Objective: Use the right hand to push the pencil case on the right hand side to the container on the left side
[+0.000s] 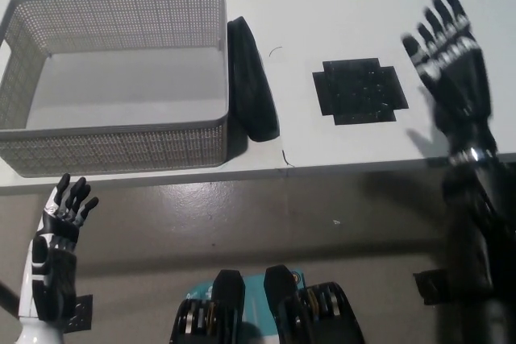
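So the pencil case (252, 80) already sits flush against the basket's (121, 151) right wall, long axis running 12-to-6, while the right hand (448, 54), fingers spread and empty, hovers well off at its 3 o'clock; left hand (64, 223) idles low, open.

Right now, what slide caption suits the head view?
Pencil case rests against the mesh container; open right robot hand hovers away, left robot hand idle below.

I have one head view only, looking steeply down from above onto the white surface (339, 6) and the floor strip below its edge.
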`<action>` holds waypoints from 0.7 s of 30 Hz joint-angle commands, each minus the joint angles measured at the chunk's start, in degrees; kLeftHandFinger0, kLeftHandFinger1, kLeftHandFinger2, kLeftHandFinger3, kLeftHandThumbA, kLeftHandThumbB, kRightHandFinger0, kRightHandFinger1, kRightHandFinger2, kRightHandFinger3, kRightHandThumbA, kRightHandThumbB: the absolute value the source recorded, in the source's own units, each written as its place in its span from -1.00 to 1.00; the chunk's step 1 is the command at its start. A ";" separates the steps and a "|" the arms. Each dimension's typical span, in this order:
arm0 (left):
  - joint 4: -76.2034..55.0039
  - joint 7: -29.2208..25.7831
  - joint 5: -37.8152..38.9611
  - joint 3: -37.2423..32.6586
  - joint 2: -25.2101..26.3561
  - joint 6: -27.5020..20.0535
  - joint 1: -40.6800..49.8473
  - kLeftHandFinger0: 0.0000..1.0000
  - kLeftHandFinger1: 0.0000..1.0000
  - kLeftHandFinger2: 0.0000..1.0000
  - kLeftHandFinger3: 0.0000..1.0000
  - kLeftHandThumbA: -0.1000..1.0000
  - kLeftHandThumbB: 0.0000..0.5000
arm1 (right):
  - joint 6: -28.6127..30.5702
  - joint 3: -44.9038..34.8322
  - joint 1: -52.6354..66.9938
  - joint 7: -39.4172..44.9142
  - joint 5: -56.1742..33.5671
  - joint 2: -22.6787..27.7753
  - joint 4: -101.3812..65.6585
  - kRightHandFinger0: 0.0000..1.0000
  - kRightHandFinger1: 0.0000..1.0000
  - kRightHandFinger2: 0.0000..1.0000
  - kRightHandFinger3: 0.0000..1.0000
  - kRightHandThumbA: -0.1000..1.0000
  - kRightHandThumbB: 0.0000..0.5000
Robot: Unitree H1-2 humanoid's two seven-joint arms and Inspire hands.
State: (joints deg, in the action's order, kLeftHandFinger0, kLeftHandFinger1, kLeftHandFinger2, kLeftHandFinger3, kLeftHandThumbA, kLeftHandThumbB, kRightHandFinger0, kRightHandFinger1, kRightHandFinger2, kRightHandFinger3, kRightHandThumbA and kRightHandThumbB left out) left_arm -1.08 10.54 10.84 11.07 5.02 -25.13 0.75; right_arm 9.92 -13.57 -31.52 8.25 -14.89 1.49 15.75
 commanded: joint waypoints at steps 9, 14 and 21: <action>-1.33 -0.07 -0.86 0.00 2.71 -1.79 -2.23 1.00 1.00 1.00 1.00 1.00 0.58 | -3.13 1.31 23.31 3.99 -6.19 7.16 -36.20 1.00 1.00 1.00 1.00 1.00 0.02; -1.23 -0.19 -0.62 -0.15 3.28 -1.79 -2.61 1.00 1.00 1.00 1.00 1.00 0.58 | -2.77 3.58 27.44 4.57 -5.43 7.19 -34.19 1.00 1.00 1.00 1.00 1.00 -0.10; -0.77 -0.12 0.62 -0.59 3.97 -1.72 -3.28 1.00 1.00 1.00 1.00 1.00 0.56 | -1.15 7.90 29.20 5.20 -3.70 6.48 -26.65 1.00 1.00 1.00 1.00 1.00 -0.22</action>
State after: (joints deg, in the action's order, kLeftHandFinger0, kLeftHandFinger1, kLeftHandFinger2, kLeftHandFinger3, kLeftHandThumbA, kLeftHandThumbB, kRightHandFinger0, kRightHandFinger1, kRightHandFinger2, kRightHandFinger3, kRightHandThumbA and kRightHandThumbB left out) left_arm -1.01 10.52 10.82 10.76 7.96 -25.21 -1.72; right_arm 7.64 -7.39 -1.72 10.86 -18.20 7.78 -12.32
